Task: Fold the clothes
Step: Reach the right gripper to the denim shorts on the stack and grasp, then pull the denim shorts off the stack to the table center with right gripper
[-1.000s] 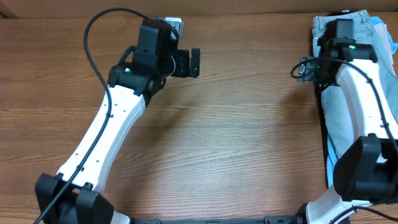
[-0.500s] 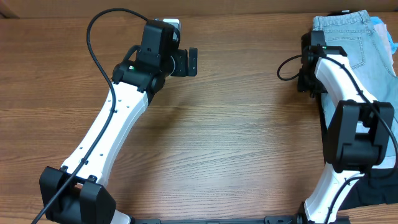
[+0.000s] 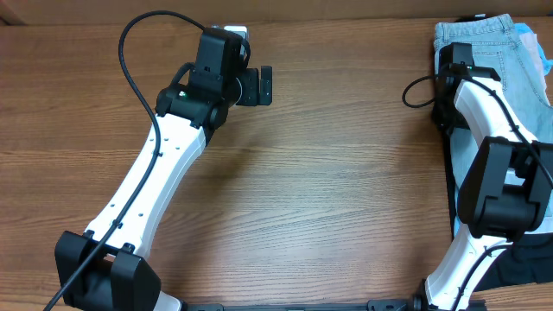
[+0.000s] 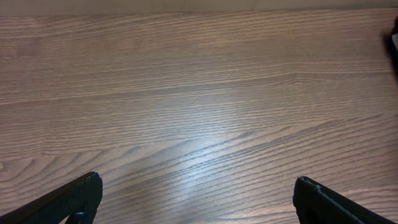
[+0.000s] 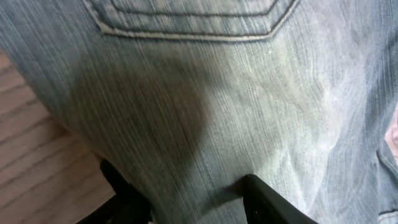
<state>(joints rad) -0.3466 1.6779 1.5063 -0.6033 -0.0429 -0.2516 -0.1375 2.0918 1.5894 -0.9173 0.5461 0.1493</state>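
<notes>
The light-blue denim shorts (image 3: 510,60) lie along the table's far right edge, on top of other garments. In the right wrist view the denim (image 5: 205,93) fills the frame, with a stitched back pocket at the top. My right gripper (image 5: 193,193) is open and low over the shorts' left edge. One finger is at the edge by the wood and the other presses on the denim. From overhead it sits under the wrist (image 3: 449,67). My left gripper (image 3: 268,85) is open and empty over bare wood at the back left; its jaws (image 4: 199,193) are wide apart.
A sky-blue garment (image 3: 537,43) peeks out beside the denim at the far right. A black garment (image 3: 518,272) lies under the pile near the front right corner. The wooden table (image 3: 328,173) stretches between the two arms.
My right wrist swung from above the denim to the left past its edge, then came back a little to the edge. The left arm shifted slightly and then held still.
</notes>
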